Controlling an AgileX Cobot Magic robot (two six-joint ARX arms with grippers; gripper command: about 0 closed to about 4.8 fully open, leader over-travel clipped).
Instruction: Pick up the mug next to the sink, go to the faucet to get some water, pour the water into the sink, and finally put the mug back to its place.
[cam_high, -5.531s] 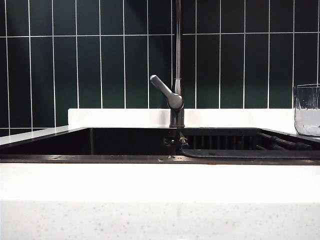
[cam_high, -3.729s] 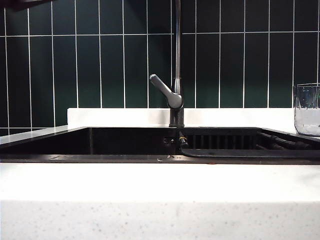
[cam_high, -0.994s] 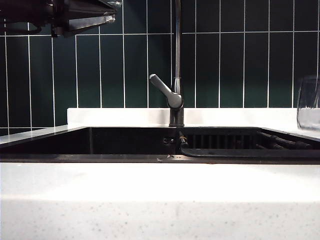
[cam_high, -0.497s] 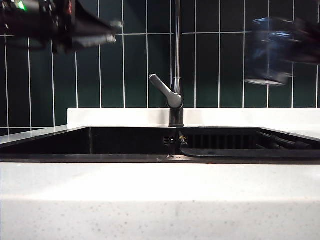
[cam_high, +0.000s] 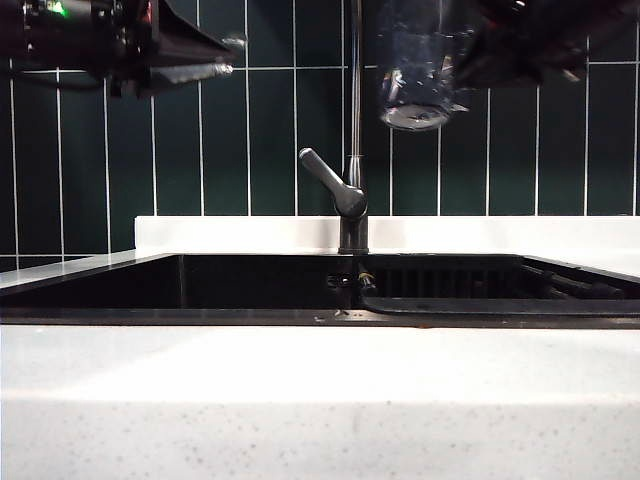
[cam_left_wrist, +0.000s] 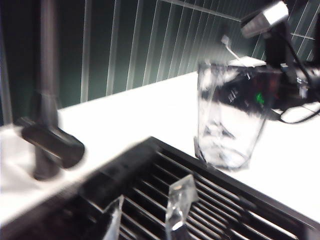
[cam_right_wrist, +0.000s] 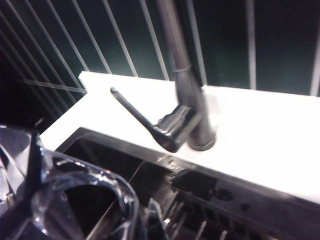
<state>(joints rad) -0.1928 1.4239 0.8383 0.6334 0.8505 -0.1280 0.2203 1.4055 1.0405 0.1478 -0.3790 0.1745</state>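
Clamped on the mug (cam_high: 415, 70), my right gripper (cam_high: 470, 45) hangs high above the sink (cam_high: 260, 285), just right of the faucet (cam_high: 352, 130) pipe in the exterior view. Its fingers press the clear wall of the mug, which is upright, its base well above the lever. From my right wrist I see the mug's rim (cam_right_wrist: 75, 200) close up, with the faucet (cam_right_wrist: 185, 115) and its slanted lever beyond on the white counter (cam_right_wrist: 260, 120). My left gripper (cam_high: 215, 55) hovers high at the left, above the sink, jaws partly apart and holding nothing; its clear fingertips (cam_left_wrist: 180, 200) show over the slatted rack (cam_left_wrist: 210, 210).
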